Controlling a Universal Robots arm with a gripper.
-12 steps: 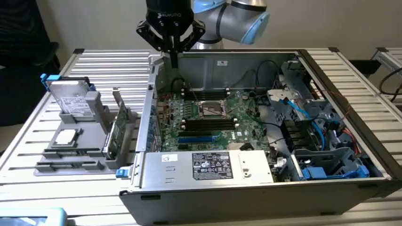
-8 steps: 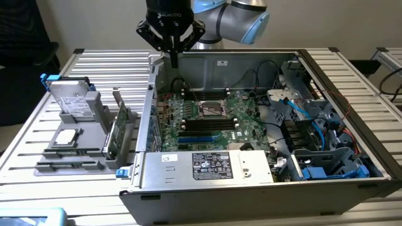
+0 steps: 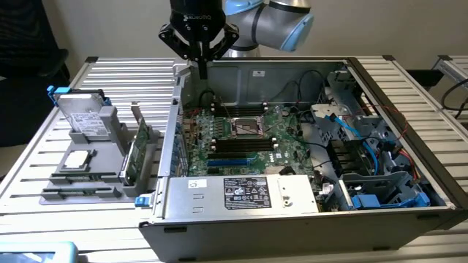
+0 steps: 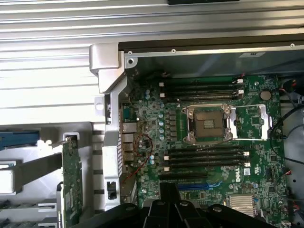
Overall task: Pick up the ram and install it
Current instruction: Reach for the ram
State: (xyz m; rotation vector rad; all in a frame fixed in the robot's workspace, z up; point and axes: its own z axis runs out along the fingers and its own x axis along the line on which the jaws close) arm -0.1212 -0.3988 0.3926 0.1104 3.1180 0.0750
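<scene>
My gripper (image 3: 203, 70) hangs above the far corner of the open computer case (image 3: 292, 216) at the exterior view's left, fingers shut with nothing between them. In the wrist view its dark fingers (image 4: 169, 194) meet over the motherboard (image 4: 156, 118). The ram (image 3: 82, 177) lies as a thin green stick in the front of the grey holder (image 3: 109, 192) outside the case, well away from the gripper. Black memory slots (image 3: 243, 143) lie beside the bare processor socket (image 3: 247, 126); the same slots (image 4: 204, 156) and socket (image 4: 207, 124) show in the wrist view.
The holder also carries a hard drive (image 3: 82, 115), a square silver processor chip (image 3: 75, 160) and an upright green expansion card (image 3: 139, 143). A power supply (image 3: 241, 194) fills the case's near side. Cables and drive bays (image 3: 365, 148) crowd the exterior view's right.
</scene>
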